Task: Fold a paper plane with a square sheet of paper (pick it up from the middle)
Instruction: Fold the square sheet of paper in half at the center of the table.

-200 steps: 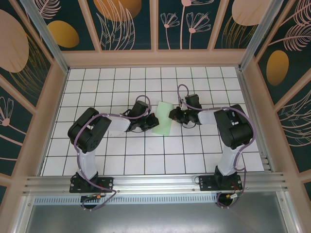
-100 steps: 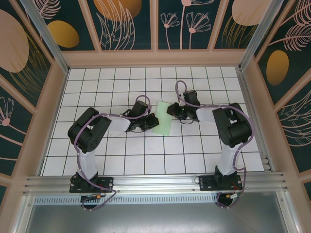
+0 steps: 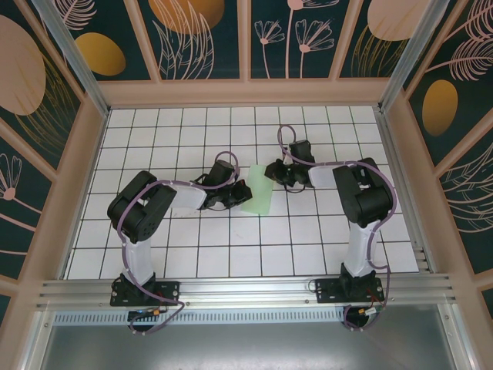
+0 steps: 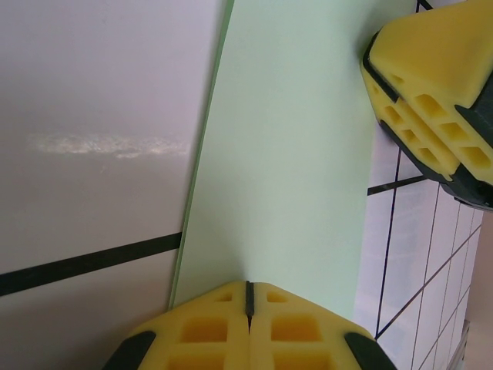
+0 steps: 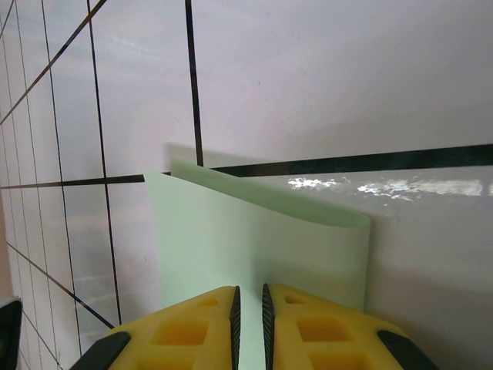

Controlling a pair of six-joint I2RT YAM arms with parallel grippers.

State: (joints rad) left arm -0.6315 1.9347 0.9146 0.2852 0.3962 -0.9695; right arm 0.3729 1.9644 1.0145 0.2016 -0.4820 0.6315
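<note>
Two tools meet at the paper (image 3: 257, 196) in the middle of the tiled worktop (image 3: 231, 254). Left tool (image 4: 248, 308) is fully closed on the paper's near-left edge. Right tool (image 5: 248, 308) is at the paper's far-right edge with its fingers part open, that side curling up.

Near edge of the folded paper (image 5: 254, 254) behind the right pincer (image 5: 248, 320)

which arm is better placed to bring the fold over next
Probably the right. Its pincer is at the far edge of the square sheet of paper, which is lifted and curling. The left pincer is shut on the near-left edge low against the tiled floor, better suited as an anchor.
</note>
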